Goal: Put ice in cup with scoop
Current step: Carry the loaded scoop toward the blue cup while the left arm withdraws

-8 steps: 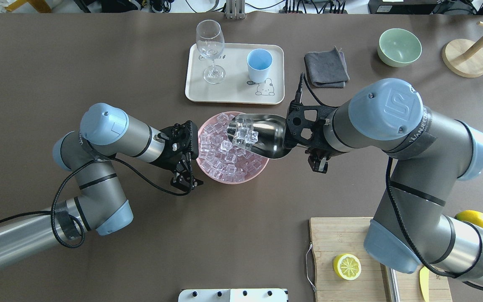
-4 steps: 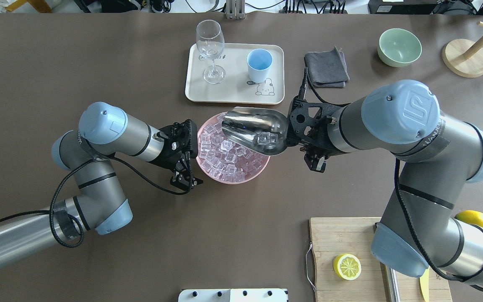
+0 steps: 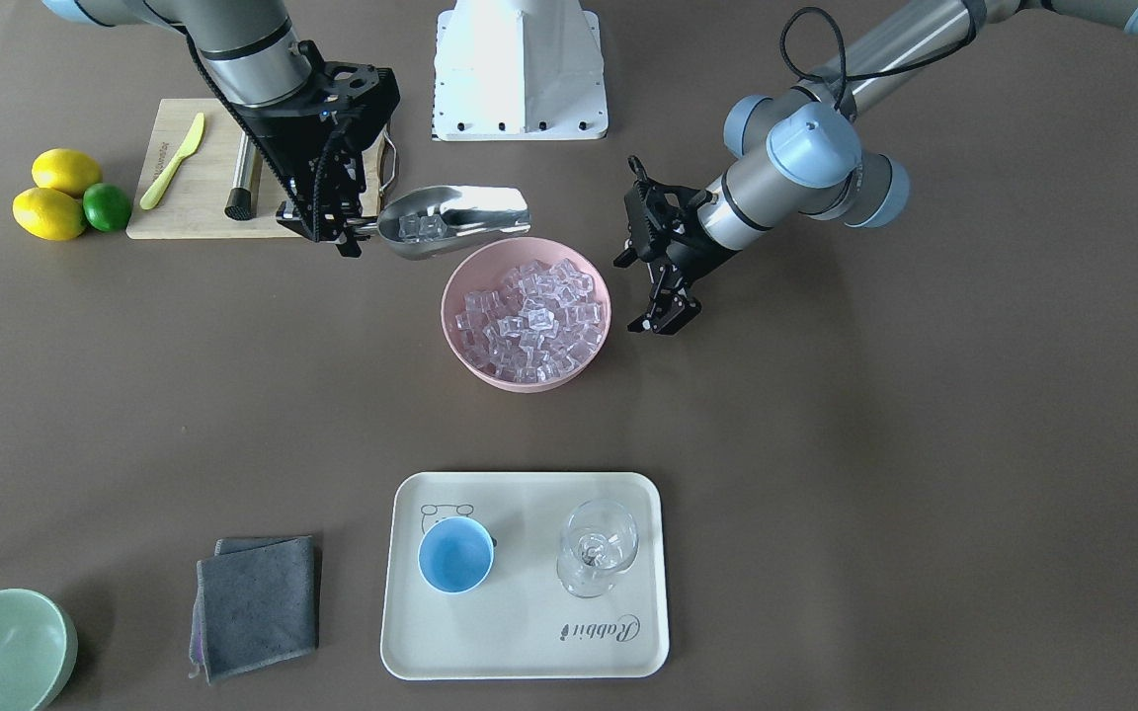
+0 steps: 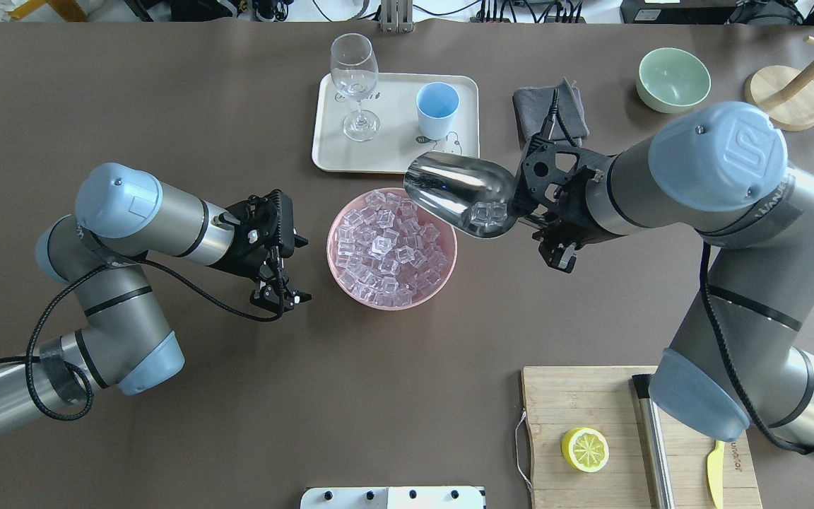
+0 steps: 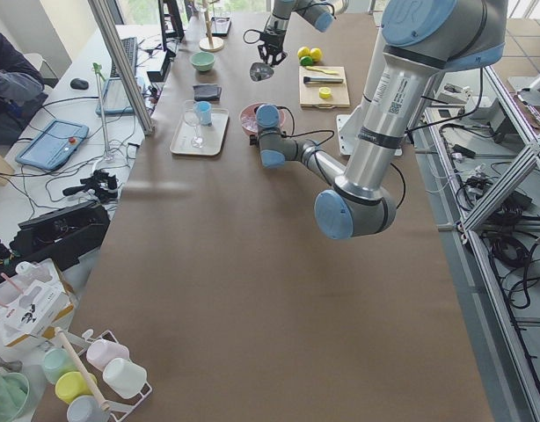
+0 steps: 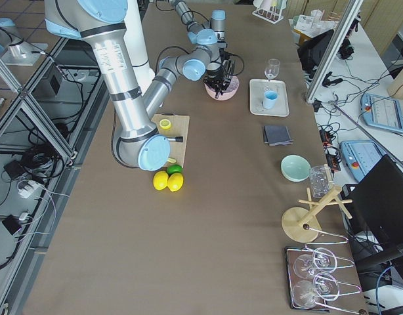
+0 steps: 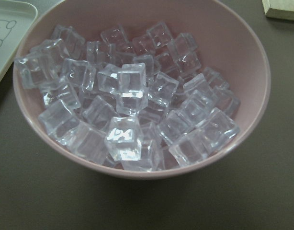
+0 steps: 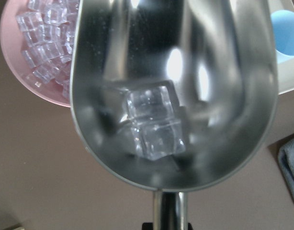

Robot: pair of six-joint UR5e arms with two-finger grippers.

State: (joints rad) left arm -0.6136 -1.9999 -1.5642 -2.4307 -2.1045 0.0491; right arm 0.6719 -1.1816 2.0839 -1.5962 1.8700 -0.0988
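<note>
The scoop [image 4: 449, 187], two ice cubes [image 4: 486, 212] inside, is clamped by the right gripper [image 4: 528, 212], raised near the pink bowl [image 4: 340, 283], while the left gripper [image 4: 297, 270] is held open-jawed beside that bowl.

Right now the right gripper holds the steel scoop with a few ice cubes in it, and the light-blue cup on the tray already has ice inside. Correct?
Not quite: the light-blue cup on the tray is empty, as the exterior front-facing view shows. The right gripper does hold the steel scoop with a few ice cubes in it.
</note>
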